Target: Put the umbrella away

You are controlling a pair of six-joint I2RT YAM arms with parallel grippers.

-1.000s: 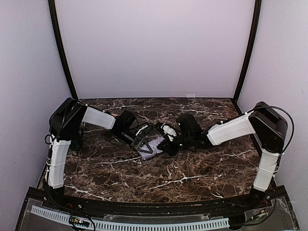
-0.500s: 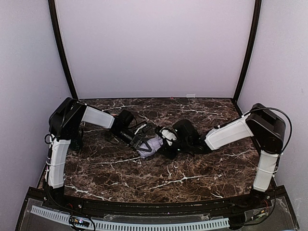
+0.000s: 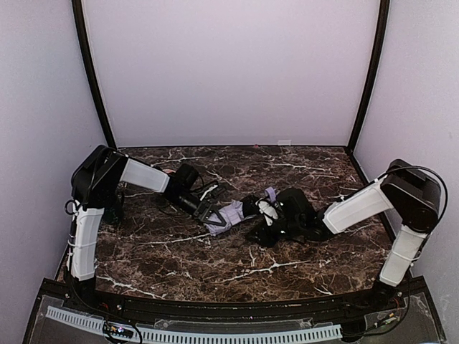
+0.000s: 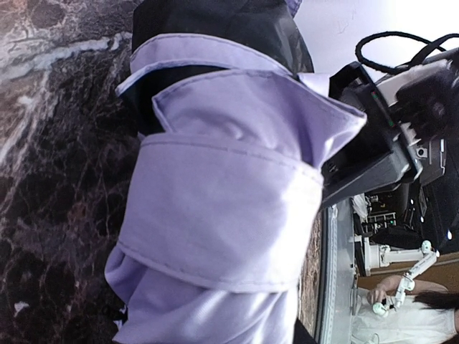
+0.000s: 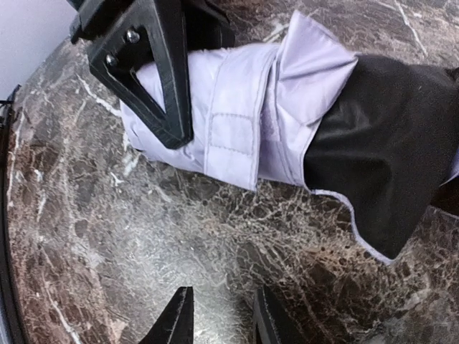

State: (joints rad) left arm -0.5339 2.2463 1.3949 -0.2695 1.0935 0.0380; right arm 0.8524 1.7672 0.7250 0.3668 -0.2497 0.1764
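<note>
The umbrella (image 3: 232, 212) lies folded on the marble table, its lavender fabric bundled and a flap of the black underside (image 5: 380, 143) hanging out at one end. My left gripper (image 3: 210, 213) is shut on the bundle's left end. In the right wrist view its black fingers (image 5: 161, 79) press across the fabric. The left wrist view is filled by the umbrella's fabric (image 4: 222, 215), and that gripper's own fingers are hidden. My right gripper (image 5: 224, 322) hovers open over bare marble just in front of the umbrella, holding nothing. A small lavender piece (image 3: 270, 193) sticks up beside the right wrist.
The marble table (image 3: 215, 265) is closed in by pale walls at the back and both sides, with black posts (image 3: 93, 79) at the corners. Black cables (image 3: 166, 204) trail behind the left arm. The right arm's body (image 4: 373, 136) is close beside the umbrella.
My right gripper has opened, let go near the umbrella's right end and drawn back to the right and toward the near side. The left gripper keeps its hold.
</note>
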